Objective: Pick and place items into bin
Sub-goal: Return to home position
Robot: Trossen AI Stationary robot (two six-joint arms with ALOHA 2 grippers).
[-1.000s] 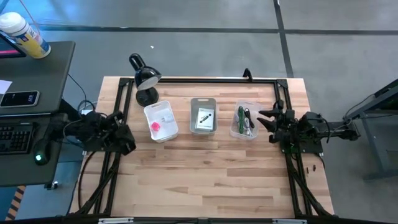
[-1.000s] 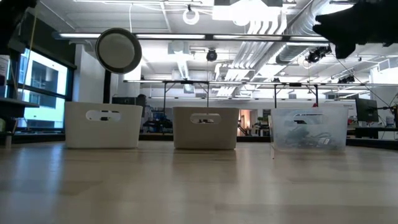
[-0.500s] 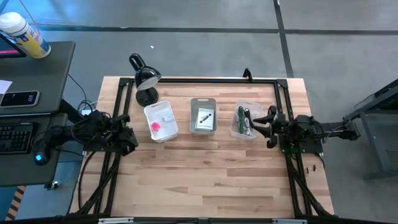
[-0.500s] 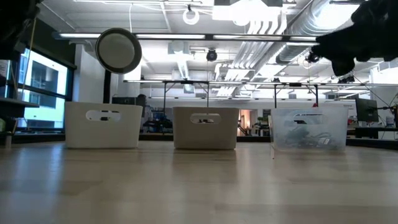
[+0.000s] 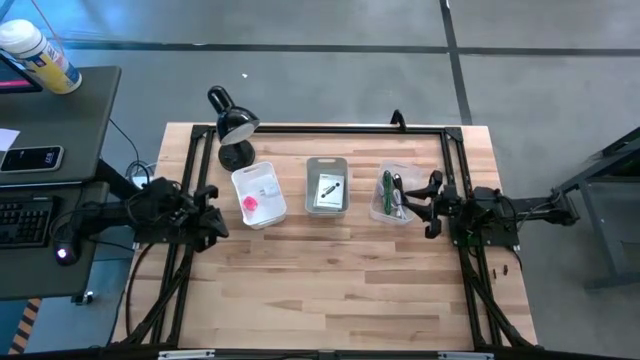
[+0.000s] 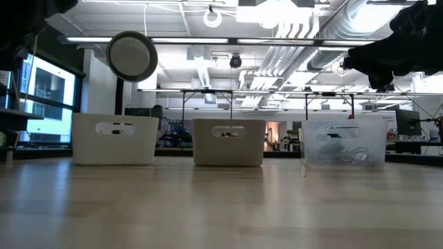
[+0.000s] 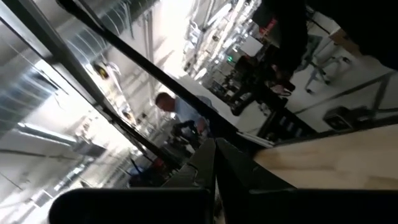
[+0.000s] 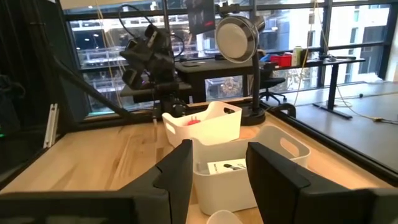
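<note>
Looks straight down on a wooden table (image 5: 330,290) with three bins in a row across its far half. Finds the right gripper (image 5: 428,205) hanging at the table's right edge, just beside the clear bin (image 5: 377,213), fingers (image 8: 177,171) partly open with nothing between them. Puts the left gripper (image 5: 212,218) at the opposite edge, near the white bin (image 5: 275,212), jaws pressed together and empty in the left wrist view. Shows a white flat packet (image 5: 329,190) with a dark part lying inside the grey bin (image 5: 326,161) in the middle of the row. Picks out a pink cube (image 5: 250,203) on the floor of the white bin. Catches green and black cords (image 5: 390,192) bunched in the clear bin. Sets a black desk lamp (image 5: 232,125) at the far left corner, just behind the white bin. From table height, lines up the same three bins side by side and apart from each other, with the lamp's round head above the white one and the right arm (image 6: 387,59) dark in the upper corner. Through the left wrist camera, glimpses a person (image 7: 171,106) in the room beyond the table
</note>
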